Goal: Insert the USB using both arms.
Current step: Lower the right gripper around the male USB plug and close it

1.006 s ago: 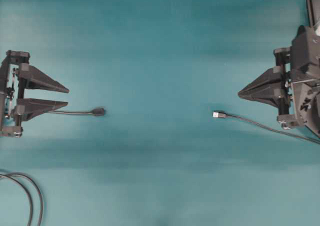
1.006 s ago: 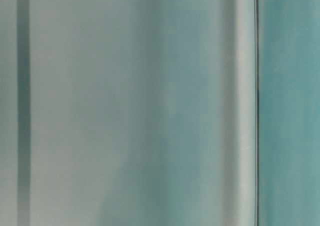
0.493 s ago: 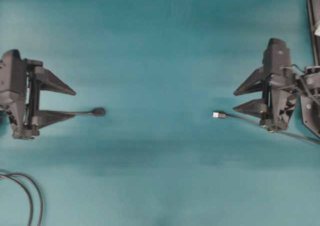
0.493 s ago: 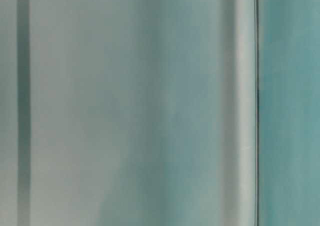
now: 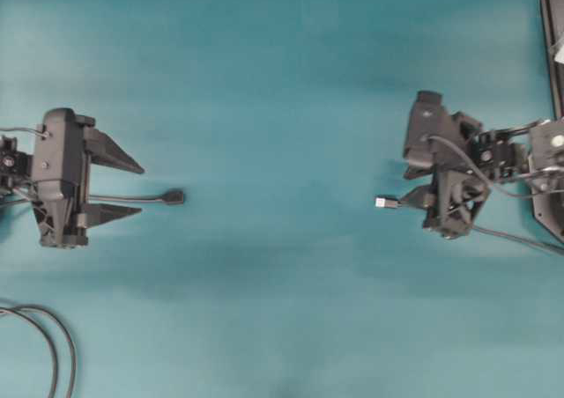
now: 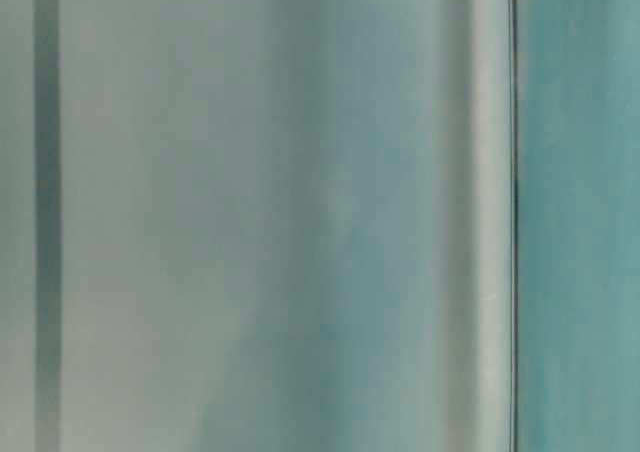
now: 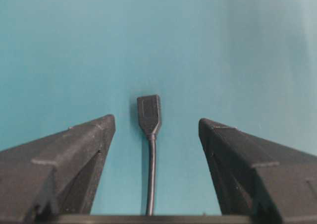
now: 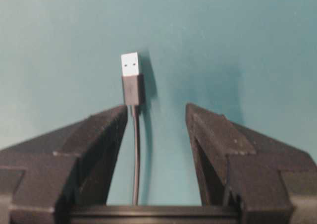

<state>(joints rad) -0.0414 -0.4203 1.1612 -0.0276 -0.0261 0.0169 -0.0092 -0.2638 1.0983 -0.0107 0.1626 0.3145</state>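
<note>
1. The USB point(image 8: 131, 78) lies flat on the teal tabletop point(image 5: 282, 72), its silver tip pointing toward the black socket end point(image 7: 149, 114).
2. The right claw point(image 8: 154, 116) stands apart, straddling the USB's cable point(image 8: 136, 154) without touching it.
3. The left claw point(image 7: 156, 127) is spread wide around the socket's cable, gripping nothing.
4. Looped dark cables point(image 5: 55, 338) lie at the lower left.
</note>
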